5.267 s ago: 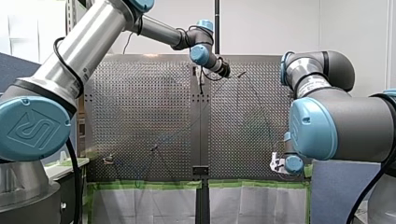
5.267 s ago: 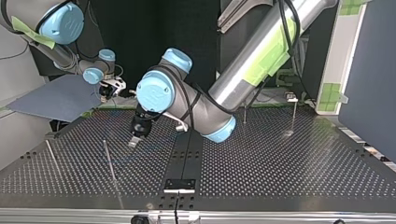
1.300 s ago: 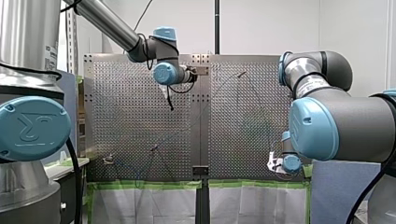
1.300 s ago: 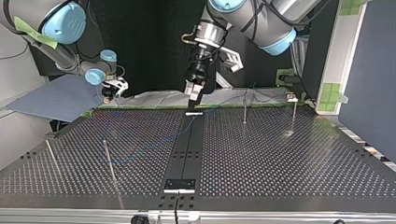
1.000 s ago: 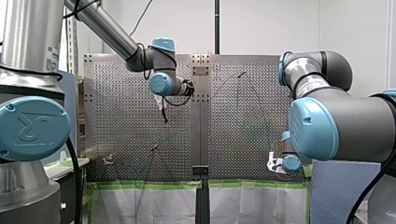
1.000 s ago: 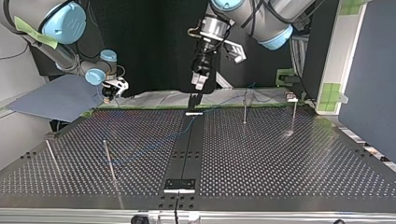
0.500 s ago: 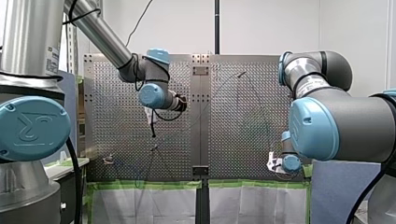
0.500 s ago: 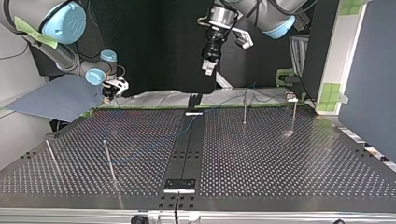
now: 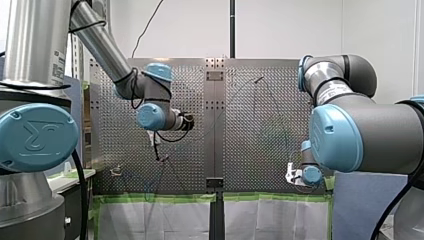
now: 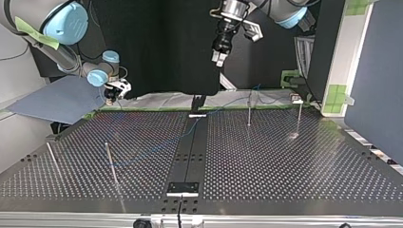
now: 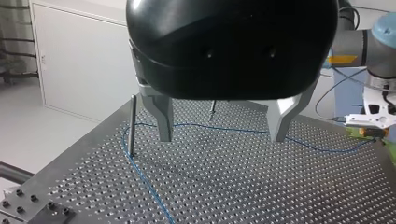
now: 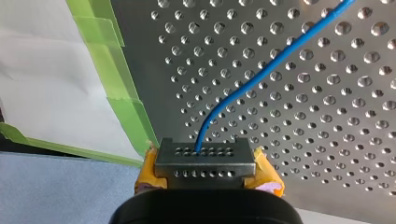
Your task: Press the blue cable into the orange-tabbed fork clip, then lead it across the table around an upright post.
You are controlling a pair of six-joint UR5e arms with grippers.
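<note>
The left end effector [image 10: 219, 58] is held high above the table [image 10: 285, 171], near the middle of the arms' edge in the top view. Its 2 metal fingers [image 11: 161, 119] are spread wide, and nothing is gripped between them. In the left wrist view the blue cable [image 11: 233, 129] is seen below them. It is bent round the base of an upright post [image 11: 132, 125] and is run from there across the perforated plate toward the right end effector [image 12: 201, 154]. A 2nd post [image 11: 212, 106] stands farther off, beyond the cable. The right end effector is placed at the table's corner, at the top view's left, beside green tape [image 12: 126, 116]. It is closed on the cable, which is clamped in the grey fingers between 2 yellow pads [image 12: 267, 173].
</note>
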